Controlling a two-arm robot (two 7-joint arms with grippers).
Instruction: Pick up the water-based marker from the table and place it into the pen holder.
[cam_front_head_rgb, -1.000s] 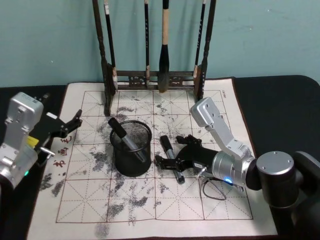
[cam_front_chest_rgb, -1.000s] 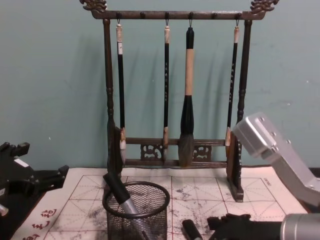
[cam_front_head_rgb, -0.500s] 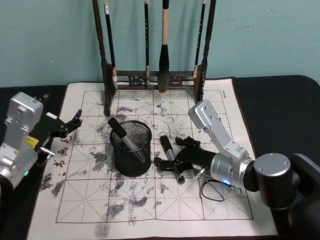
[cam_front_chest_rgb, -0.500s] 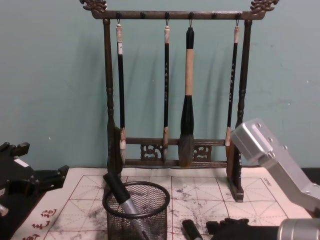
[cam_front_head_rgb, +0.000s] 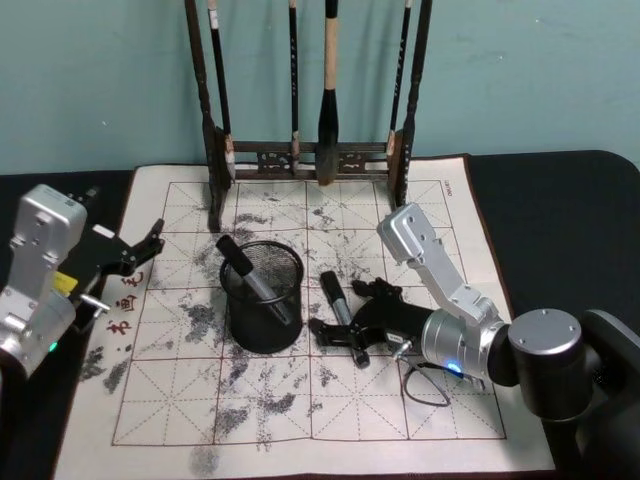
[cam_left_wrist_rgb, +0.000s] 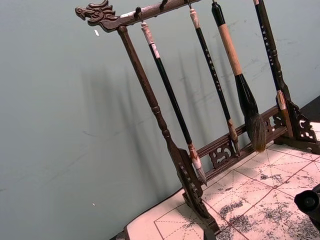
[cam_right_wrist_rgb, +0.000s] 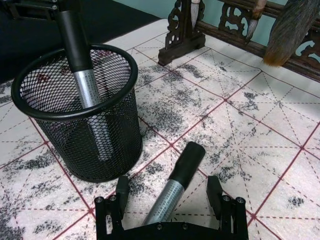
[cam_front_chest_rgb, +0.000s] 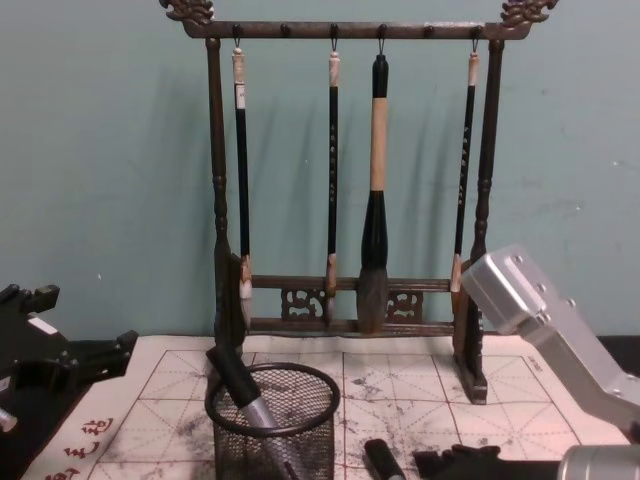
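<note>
Right gripper (cam_right_wrist_rgb: 168, 192) low over the mat (cam_front_head_rgb: 180, 400), centre of head view; claw spread, straddling the water-based marker (cam_right_wrist_rgb: 181, 166), gaps both sides; marker flat on the mat, just right of the pen holder (cam_front_head_rgb: 256, 326); second marker (cam_front_head_rgb: 248, 274) leans inside holder; left gripper (cam_front_head_rgb: 143, 250) parked at left edge, claw spread.

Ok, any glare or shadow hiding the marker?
Right wrist view: no, only a soft sheen on the marker, lying in the open right claw; head view: evenly lit beside the holder, left claw parked over the mat edge; chest view: brushes throw faint shadows on the wall.
</note>
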